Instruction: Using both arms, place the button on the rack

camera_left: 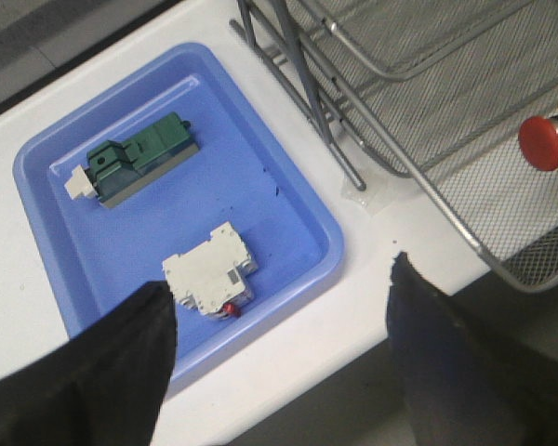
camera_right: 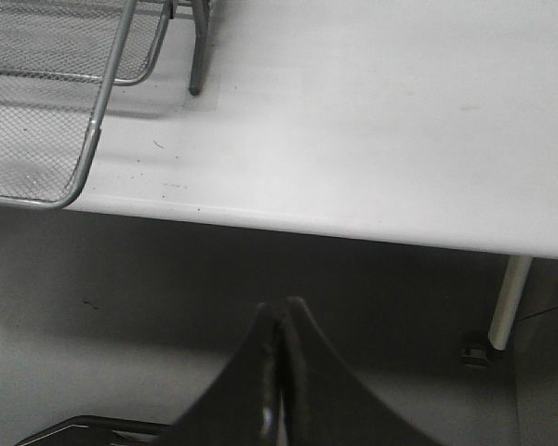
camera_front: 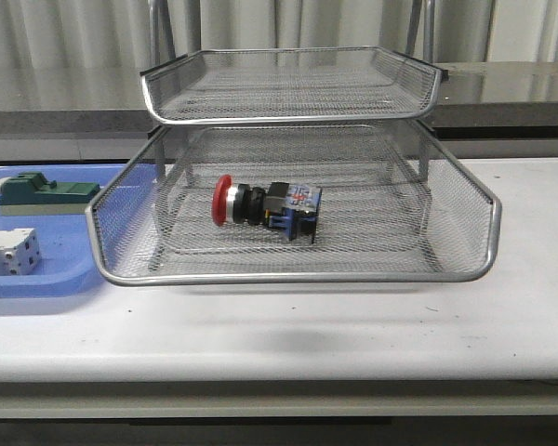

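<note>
Front view shows the button [camera_front: 263, 204] lying on its side in the rack [camera_front: 293, 276] lower tier (left jaws wide, right jaws closed empty), where a nudge could roll it.

We see a white table [camera_front: 372, 325] carrying two things directly: the rack [camera_front: 298, 275], standing on its metal legs about mid-table, and a flat blue plastic tray [camera_front: 46, 279] just left of the rack, close to its corner. Right of the rack, table surface shows faint scuff marks.
</note>
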`<action>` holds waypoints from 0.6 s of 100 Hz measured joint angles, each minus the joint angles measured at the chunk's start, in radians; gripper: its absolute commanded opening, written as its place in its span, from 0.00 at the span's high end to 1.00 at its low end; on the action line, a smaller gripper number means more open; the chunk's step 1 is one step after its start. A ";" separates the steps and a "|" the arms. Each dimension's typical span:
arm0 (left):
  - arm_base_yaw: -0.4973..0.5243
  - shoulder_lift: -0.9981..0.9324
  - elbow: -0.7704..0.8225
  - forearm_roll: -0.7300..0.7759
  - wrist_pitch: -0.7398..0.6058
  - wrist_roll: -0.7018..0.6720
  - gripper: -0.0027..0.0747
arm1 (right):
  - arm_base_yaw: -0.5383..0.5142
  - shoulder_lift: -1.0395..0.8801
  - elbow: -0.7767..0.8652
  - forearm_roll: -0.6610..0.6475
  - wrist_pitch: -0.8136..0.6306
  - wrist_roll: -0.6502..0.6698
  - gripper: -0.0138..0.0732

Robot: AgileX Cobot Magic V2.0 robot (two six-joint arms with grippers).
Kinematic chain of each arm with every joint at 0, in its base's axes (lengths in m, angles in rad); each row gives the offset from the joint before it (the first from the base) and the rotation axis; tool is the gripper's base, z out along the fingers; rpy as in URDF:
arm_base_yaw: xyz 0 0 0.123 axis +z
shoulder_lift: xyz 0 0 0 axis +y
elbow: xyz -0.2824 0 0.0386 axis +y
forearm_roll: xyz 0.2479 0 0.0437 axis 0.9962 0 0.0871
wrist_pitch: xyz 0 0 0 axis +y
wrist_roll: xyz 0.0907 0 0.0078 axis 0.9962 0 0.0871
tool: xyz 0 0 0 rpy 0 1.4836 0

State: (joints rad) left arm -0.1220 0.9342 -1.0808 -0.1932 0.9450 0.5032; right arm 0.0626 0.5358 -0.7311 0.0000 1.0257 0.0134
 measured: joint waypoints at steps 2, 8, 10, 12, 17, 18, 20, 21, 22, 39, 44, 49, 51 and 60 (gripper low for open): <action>0.000 -0.026 0.017 -0.006 -0.021 0.000 0.36 | 0.000 0.000 0.000 0.000 0.000 0.000 0.92; 0.000 -0.095 0.083 -0.030 -0.077 -0.002 0.36 | 0.000 0.000 0.000 0.000 0.000 0.000 0.92; 0.000 -0.121 0.116 -0.039 -0.100 -0.002 0.36 | 0.000 0.000 0.000 0.000 0.000 0.000 0.92; 0.000 -0.139 0.132 -0.044 -0.121 -0.004 0.36 | 0.000 0.000 0.000 0.000 0.000 0.000 0.92; 0.000 -0.199 0.187 -0.055 -0.175 -0.003 0.36 | 0.000 0.000 0.000 0.000 0.000 0.000 0.92; 0.000 -0.216 0.202 -0.057 -0.182 -0.003 0.36 | 0.000 0.000 0.000 0.000 0.000 0.000 0.92; 0.000 -0.243 0.217 -0.060 -0.204 -0.003 0.36 | 0.000 0.000 0.000 0.000 0.000 0.000 0.92; 0.000 -0.252 0.232 -0.063 -0.211 -0.003 0.36 | 0.000 0.000 0.000 0.000 0.000 0.000 0.92; 0.000 -0.269 0.246 -0.066 -0.234 -0.003 0.36 | 0.000 0.000 0.000 0.000 0.000 0.000 0.92; 0.000 -0.456 0.410 -0.120 -0.369 -0.003 0.36 | 0.000 0.000 0.000 0.000 0.000 0.000 0.92; 0.000 -0.512 0.456 -0.145 -0.411 -0.003 0.36 | 0.000 0.000 0.000 0.000 0.000 0.000 0.92; 0.000 -0.552 0.502 -0.167 -0.442 -0.003 0.36 | 0.000 0.000 0.000 0.000 0.000 0.000 0.92; 0.000 -0.571 0.521 -0.176 -0.461 -0.003 0.36 | 0.000 0.000 0.000 0.000 0.000 0.000 0.92; 0.000 -0.643 0.601 -0.216 -0.558 -0.003 0.37 | 0.000 0.000 0.000 0.000 0.000 0.000 0.92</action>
State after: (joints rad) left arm -0.1220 0.2915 -0.4799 -0.4089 0.3869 0.5000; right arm 0.0626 0.5358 -0.7311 0.0000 1.0257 0.0134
